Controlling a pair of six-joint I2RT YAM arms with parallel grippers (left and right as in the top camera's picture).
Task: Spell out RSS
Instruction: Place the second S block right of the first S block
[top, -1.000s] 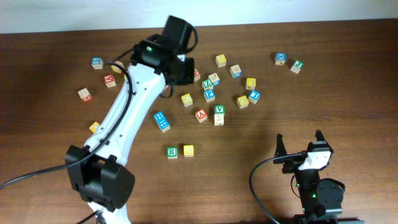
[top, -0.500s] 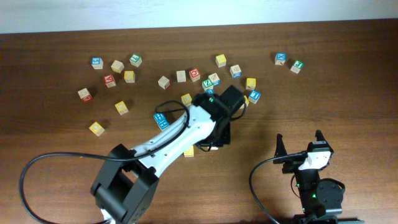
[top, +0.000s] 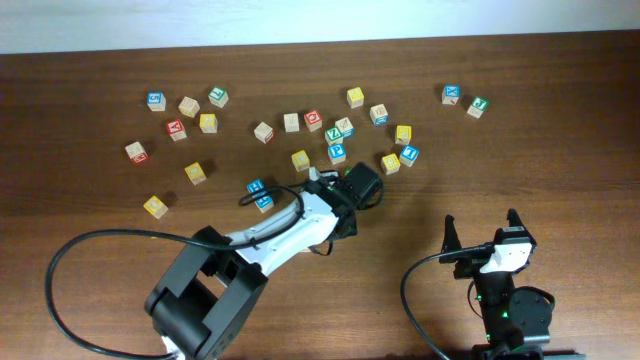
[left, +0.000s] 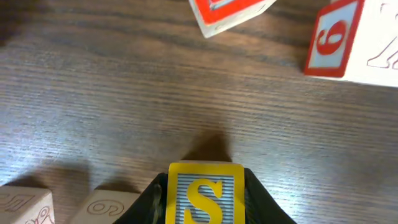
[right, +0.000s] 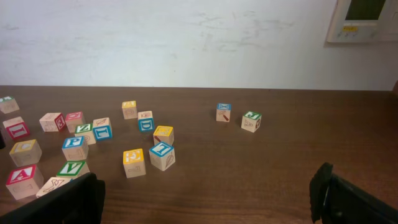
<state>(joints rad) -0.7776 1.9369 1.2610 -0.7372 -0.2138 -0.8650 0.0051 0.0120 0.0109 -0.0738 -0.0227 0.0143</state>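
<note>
Left wrist view: the left hand (left: 205, 210) is opening above the yellow S block (left: 205, 190), apparently just above the worktop (left: 124, 93), with pale blocks (left: 109, 208) close by. An off-line descent could knock those blocks; a tilted grasp would leave the S askew.

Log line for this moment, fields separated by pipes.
left gripper opening above S block | right gripper open, empty | loose blocks scattered on table

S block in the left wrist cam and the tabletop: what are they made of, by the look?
S block: probably wood, its face printed yellow; the neighbouring block shows pale bare wood. Table: dark brown with visible wood grain, matte; solid wood or laminate, cannot tell.
</note>
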